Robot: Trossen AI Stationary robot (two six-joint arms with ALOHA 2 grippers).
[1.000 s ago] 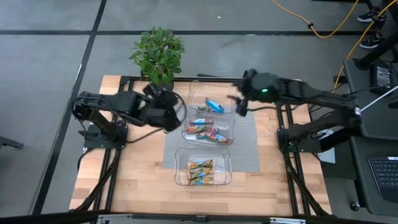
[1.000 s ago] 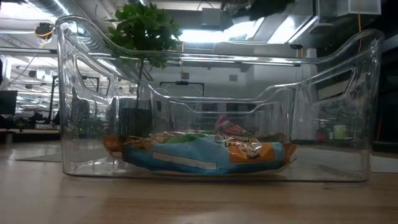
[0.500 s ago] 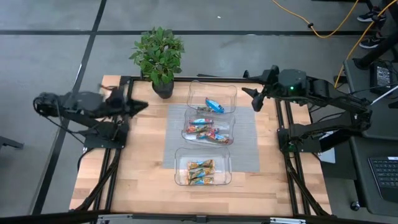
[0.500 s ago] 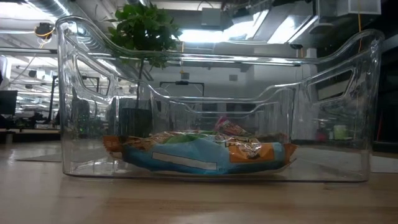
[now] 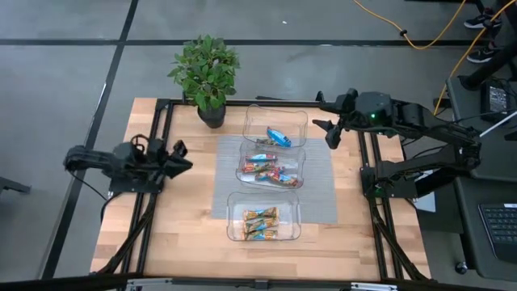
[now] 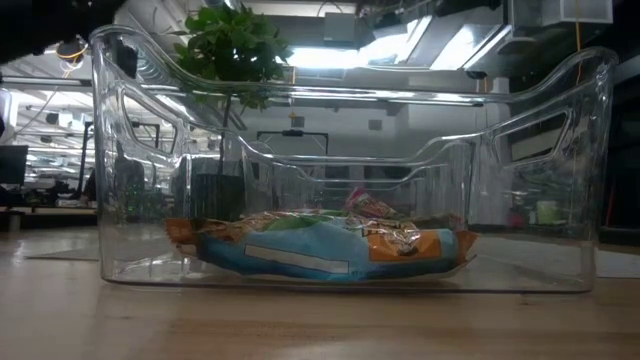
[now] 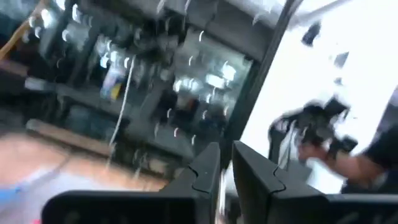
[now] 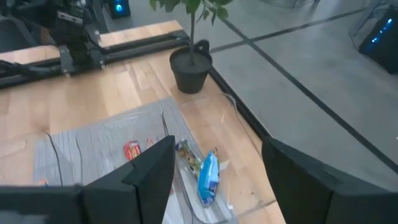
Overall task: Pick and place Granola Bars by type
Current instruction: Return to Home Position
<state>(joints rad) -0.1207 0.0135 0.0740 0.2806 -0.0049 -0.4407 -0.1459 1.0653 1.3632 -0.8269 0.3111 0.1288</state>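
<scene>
Three clear trays stand in a column on a grey mat (image 5: 319,174). The far tray (image 5: 275,123) holds a blue-silver bar (image 5: 279,137) (image 8: 208,177). In the middle tray (image 5: 271,168) lie red-multicoloured bars (image 5: 268,170). The near tray (image 5: 263,217) (image 6: 350,150) holds orange-gold bars (image 5: 260,220) (image 6: 320,250). My left gripper (image 5: 184,158) (image 7: 225,171) is shut and empty, by the table's left side, away from the trays. My right gripper (image 5: 323,119) (image 8: 217,149) is open and empty, raised beside the far tray's right side.
A potted plant (image 5: 206,77) (image 8: 191,68) stands at the far edge, left of the far tray. Black frame rails (image 5: 153,202) run along the table's left and right sides. Bare wood (image 5: 186,218) lies on both sides of the mat.
My left gripper has drawn back from beside the middle tray toward the table's left edge. My right gripper has pulled away from the far tray toward the right far corner and stopped there. The bars and trays have stayed put.
</scene>
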